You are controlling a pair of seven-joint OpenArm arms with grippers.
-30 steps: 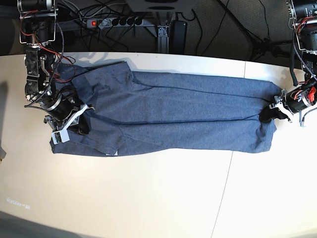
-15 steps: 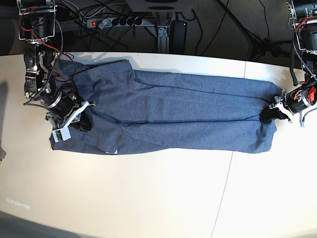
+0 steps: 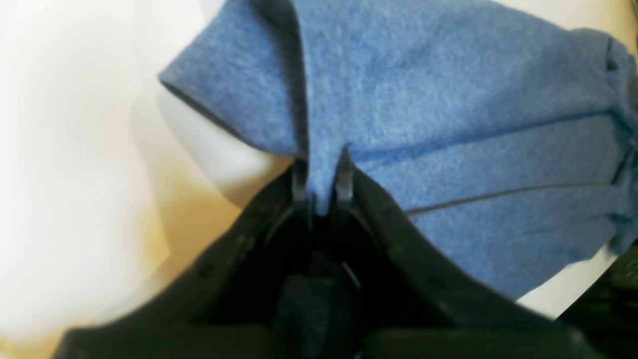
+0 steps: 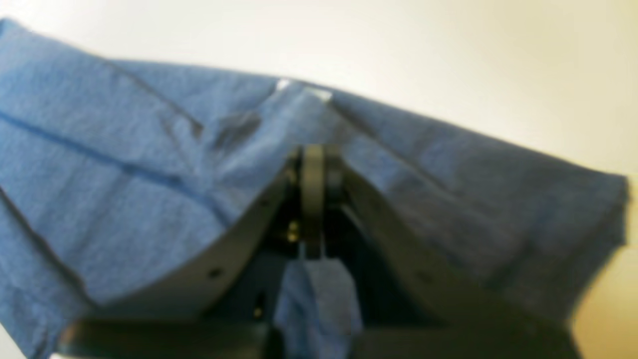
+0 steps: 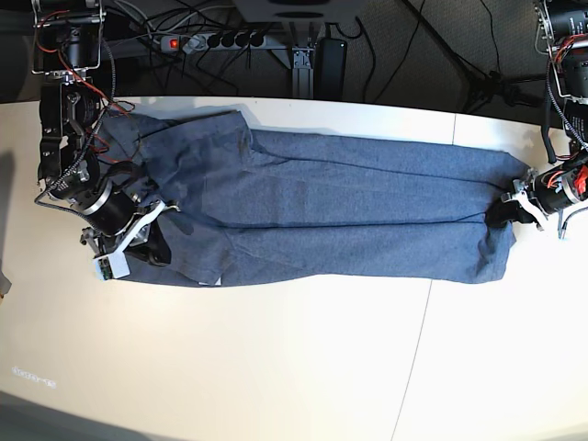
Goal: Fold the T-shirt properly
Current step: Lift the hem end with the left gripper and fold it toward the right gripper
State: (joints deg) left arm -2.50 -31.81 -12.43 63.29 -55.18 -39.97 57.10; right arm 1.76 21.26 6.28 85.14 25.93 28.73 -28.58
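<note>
The heathered blue-grey cotton T-shirt point(image 5: 340, 216) lies stretched in a long band across the upper half of the pale worktop point(image 5: 294, 367), reaching from the left edge of the base view almost to the right edge, with long creases running along its length; at the right of that view the left pincer point(image 5: 511, 208) sits at the shirt's gathered end, and in the left wrist view the left pincer point(image 3: 322, 172) has its black fingertips point(image 3: 299, 179) drawn nearly together on a pinched ridge of the blue fabric point(image 3: 448, 124), which fans out toward the upper right of the frame; at the left of the base view the right pincer point(image 5: 152, 234) rests on the bunched end of the shirt, and in the right wrist view the right pincer point(image 4: 313, 164) is closed tight on a fold of the cloth point(image 4: 124, 164), which rises in a peak around it; a black power strip point(image 5: 216, 40) and cables lie beyond the worktop at the top of the base view.
</note>
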